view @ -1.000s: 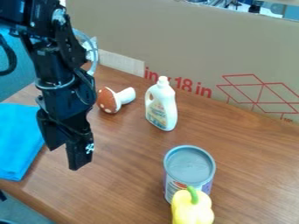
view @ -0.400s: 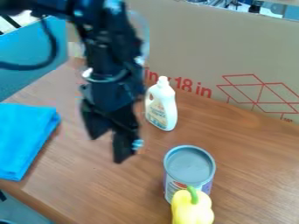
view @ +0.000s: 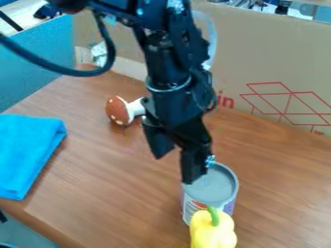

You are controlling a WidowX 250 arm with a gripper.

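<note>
Across the brown table, I am swinging my released, empty claw away from the blue cloth, bringing the lidded can nearer my reach.

Cloth on L, toy mushroom at bk, can R of ctr, pepper in frt

The table looks like smooth, faintly glossy wood, the can at five o'clock smooth metal, the towel near nine matt cloth.
</note>
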